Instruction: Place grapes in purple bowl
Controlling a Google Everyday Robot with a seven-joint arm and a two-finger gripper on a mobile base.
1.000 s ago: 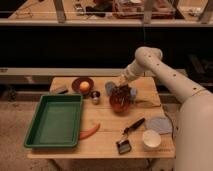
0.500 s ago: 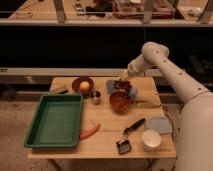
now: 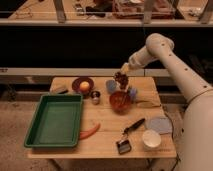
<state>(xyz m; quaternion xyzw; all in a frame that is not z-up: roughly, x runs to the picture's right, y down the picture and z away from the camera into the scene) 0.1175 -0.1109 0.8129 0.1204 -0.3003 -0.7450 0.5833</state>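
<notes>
Nearest, at the front right of the wooden table [image 3: 102, 146], a round white bowl [image 3: 151, 138] is seen, with a black brush [image 3: 131, 127] and a flat grey-blue cloth [image 3: 160, 124] near it. Further left, an orange carrot [image 3: 90, 131] is laid just beside the rectangular green tray [image 3: 52, 122]. At mid-table a deep reddish-brown bowl [image 3: 120, 100] is set, with a small metal cup [image 3: 95, 96] to its left. Beyond, the shallow purple bowl [image 3: 76, 85] is occupied by a small orange fruit [image 3: 84, 86], and a blue cup [image 3: 111, 86] is stood to its right. The grapes [image 3: 120, 80], a dark knobbly bunch, are gripped in the closed claw [image 3: 121, 75] and held aloft over the reddish-brown bowl's far rim, the blue cup lying between them and the purple bowl.
</notes>
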